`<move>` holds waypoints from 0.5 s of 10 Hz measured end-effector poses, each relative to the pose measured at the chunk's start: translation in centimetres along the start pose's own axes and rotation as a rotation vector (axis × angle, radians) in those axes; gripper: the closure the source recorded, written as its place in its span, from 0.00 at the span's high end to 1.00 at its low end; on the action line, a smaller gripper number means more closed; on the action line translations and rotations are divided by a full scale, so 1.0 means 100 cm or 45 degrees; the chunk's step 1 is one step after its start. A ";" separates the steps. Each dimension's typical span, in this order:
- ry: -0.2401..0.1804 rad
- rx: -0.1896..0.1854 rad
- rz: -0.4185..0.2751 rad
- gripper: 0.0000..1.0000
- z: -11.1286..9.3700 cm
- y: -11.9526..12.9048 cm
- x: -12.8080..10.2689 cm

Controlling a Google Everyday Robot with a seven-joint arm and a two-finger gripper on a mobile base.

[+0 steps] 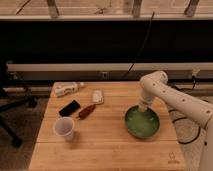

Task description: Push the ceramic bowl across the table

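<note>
The ceramic bowl [142,123] is wide, shallow and glossy green inside, sitting on the right part of the light wooden table [105,142]. My white arm comes in from the right, bends at an elbow above the table's far right, and reaches down. My gripper [143,106] is at the bowl's far rim, touching or just above it. The bowl's far edge is partly hidden by the gripper.
A translucent white cup [64,128] stands front left. A black phone [69,108], a brown-red object [87,111], a small white item [98,96] and a lying white bottle [68,89] sit at the back left. A dark mark [172,161] is at the front right corner.
</note>
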 end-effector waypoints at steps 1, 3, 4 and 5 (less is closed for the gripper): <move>0.001 -0.001 0.001 0.02 0.000 0.000 0.001; -0.003 -0.003 0.006 0.02 -0.001 -0.003 0.002; -0.007 -0.003 0.006 0.02 -0.002 -0.005 0.000; -0.009 0.000 0.004 0.02 -0.002 -0.006 -0.003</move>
